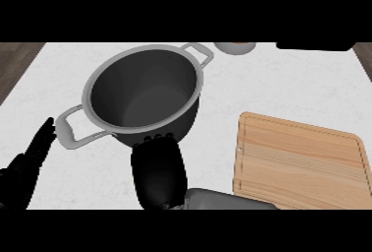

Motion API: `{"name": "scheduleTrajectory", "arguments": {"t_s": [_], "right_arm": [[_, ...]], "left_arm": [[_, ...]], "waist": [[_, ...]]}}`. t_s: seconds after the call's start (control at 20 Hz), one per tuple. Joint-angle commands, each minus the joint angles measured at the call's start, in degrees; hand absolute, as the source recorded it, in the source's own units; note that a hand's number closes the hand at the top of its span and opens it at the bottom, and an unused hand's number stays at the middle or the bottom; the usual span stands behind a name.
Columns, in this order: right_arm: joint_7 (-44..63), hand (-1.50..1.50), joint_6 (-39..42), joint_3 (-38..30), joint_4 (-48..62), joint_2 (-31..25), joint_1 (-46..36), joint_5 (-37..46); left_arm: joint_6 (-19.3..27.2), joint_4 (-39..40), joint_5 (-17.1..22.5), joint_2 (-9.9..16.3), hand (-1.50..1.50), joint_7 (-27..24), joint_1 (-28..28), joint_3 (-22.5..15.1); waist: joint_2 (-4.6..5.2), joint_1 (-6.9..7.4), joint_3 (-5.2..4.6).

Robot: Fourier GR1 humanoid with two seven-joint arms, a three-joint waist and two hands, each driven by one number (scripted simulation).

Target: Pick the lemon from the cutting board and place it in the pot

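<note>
My left hand [29, 157] rests at the left edge, flat and straight, partly cut off. The pot [93, 81] stands beside it. My right hand [156, 172] shows only its back, just before the pot's wall; I cannot tell whether it holds anything. The lemon is out of sight. The board [301, 162] lies right, on the white counter [291, 83].

A white, faintly marbled worktop [291, 83] carries a large grey metal pot [141, 96] with two loop handles, left of centre. A rectangular light wooden cutting board [301, 165] lies at the right, well apart from the pot.
</note>
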Motion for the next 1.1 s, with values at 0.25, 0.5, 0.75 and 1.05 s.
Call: {"name": "scheduleTrajectory", "arguments": {"t_s": [0.25, 0.5, 0.75, 1.05], "right_arm": [[16.05, 1.5, -9.42, -3.54, -1.74, 0.91, -14.2, 5.7], [18.68, 1.5, -12.61, -6.53, -0.95, 0.91, -19.38, 5.52], [18.32, 1.5, -15.02, -9.6, 3.53, 0.91, -25.61, 4.42], [13.72, 1.5, -19.93, -13.42, 12.92, 0.91, -28.37, 2.41]], "left_arm": [[-0.06, 4.6, 0.52, -1.32, 0.0, -0.41, -3.91, 0.67], [-0.49, 4.55, 0.47, -1.66, 0.0, 0.48, -4.89, 0.77], [-0.68, 5.97, 0.08, -2.41, 0.0, -1.09, -4.72, 0.79], [-1.2, 6.35, -0.01, -2.11, 0.0, -2.21, -4.82, 2.09]], "waist": [[0.53, -0.97, -1.16], [0.64, -0.72, -1.17], [0.91, -0.62, -1.21], [1.45, -0.41, -1.16]]}}
